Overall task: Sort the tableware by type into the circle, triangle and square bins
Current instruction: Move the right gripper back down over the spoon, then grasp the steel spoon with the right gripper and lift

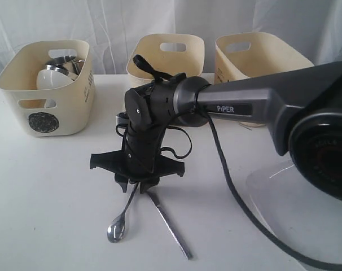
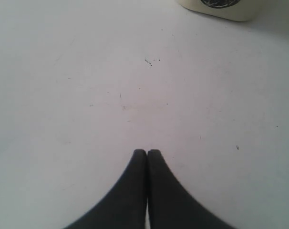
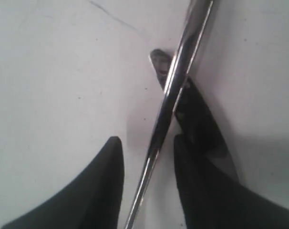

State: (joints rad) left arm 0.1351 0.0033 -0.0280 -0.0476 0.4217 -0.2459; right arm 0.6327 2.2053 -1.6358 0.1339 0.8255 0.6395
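In the exterior view, the crossing ends of the spoon [image 1: 123, 217] and knife [image 1: 171, 226] on the table [image 1: 41, 192] are hidden beneath the right gripper [image 1: 138, 183]. Its fingers [image 3: 106, 191] are shown by the right wrist view, spread astride one steel handle [image 3: 175, 81]. Which utensil it belongs to cannot be told. The left gripper [image 2: 147, 152], seen only in the left wrist view, is pressed together.

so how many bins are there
3: left bin at the back left, middle bin behind the arm, right bin at back right, partly behind it.
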